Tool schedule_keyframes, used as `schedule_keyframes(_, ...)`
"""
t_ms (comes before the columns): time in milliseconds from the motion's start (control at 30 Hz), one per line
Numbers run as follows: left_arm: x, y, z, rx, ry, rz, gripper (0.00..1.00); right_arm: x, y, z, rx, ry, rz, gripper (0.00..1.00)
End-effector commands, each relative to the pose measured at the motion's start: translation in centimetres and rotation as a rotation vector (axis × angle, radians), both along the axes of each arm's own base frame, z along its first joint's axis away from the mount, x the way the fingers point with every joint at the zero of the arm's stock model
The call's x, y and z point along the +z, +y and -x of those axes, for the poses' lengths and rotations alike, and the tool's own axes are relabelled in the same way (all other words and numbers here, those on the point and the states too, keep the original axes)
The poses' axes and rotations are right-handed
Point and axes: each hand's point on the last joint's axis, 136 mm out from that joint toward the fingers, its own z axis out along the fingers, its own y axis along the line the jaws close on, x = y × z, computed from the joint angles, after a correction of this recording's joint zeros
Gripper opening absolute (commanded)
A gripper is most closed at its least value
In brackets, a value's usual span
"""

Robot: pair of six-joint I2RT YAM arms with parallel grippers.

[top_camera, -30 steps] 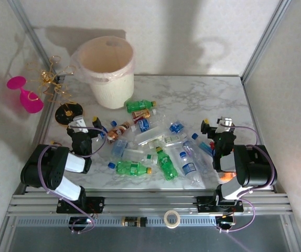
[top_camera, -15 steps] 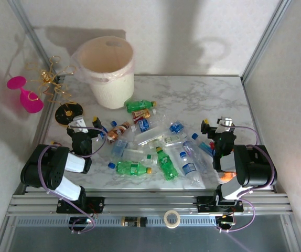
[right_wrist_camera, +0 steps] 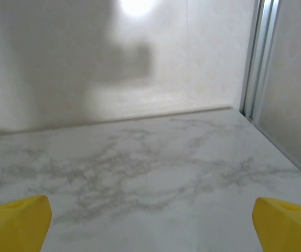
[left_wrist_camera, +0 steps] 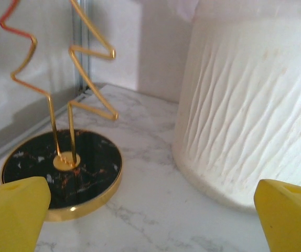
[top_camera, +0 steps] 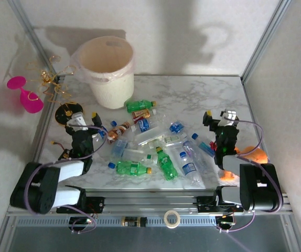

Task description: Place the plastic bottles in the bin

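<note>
Several crushed plastic bottles lie in a heap mid-table: green ones [top_camera: 140, 105] [top_camera: 132, 168] [top_camera: 166, 164], a copper-brown one [top_camera: 120, 129] and clear ones with blue labels [top_camera: 188, 164]. The cream-white bin [top_camera: 107, 68] stands at the back left with a liner over its rim. Its ribbed wall [left_wrist_camera: 250, 105] rises close ahead in the left wrist view. My left gripper [top_camera: 81, 116] [left_wrist_camera: 150, 220] is open and empty, left of the heap and facing the bin. My right gripper [top_camera: 223, 114] [right_wrist_camera: 150, 220] is open over bare marble, right of the heap.
A gold wire stand on a black round base [top_camera: 69, 112] [left_wrist_camera: 61, 168] sits just ahead-left of my left gripper. A pink wine glass [top_camera: 24, 94] leans outside the left frame. An orange object [top_camera: 253, 156] lies by the right arm. Tape roll [top_camera: 171, 218] on the front rail.
Both arms have risen, carrying the grippers a little higher above the table. The orange object beside the right arm shows more. The bottles have not moved.
</note>
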Motion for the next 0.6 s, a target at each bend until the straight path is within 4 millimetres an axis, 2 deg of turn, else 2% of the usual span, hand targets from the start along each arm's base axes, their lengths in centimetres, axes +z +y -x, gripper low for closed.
schedule_keyframes(0,1.0,0.6,0.5,0.054,0.031,0.094,1.0,0.8,1.5,-1.2,0.045,0.095,-0.108,0.99)
schedule_keyframes(100,2.6,-0.5,0.9,-0.01,0.022,0.226,0.99,1.2,3.3,-1.7,0.082,0.218,-0.167,0.99)
schedule_keyframes(200,3.4,-2.4,1.5,-0.106,0.028,0.367,1.0,1.0,5.3,-1.0,0.112,0.346,-0.24,0.99)
schedule_keyframes(400,3.5,-6.9,2.8,-0.288,0.011,0.642,1.0,0.6,8.6,1.9,0.191,0.567,-0.295,0.99)
schedule_keyframes(567,3.2,-11.3,2.9,-0.416,0.074,0.671,1.0,0.7,11.1,5.0,0.274,0.732,-0.277,0.99)
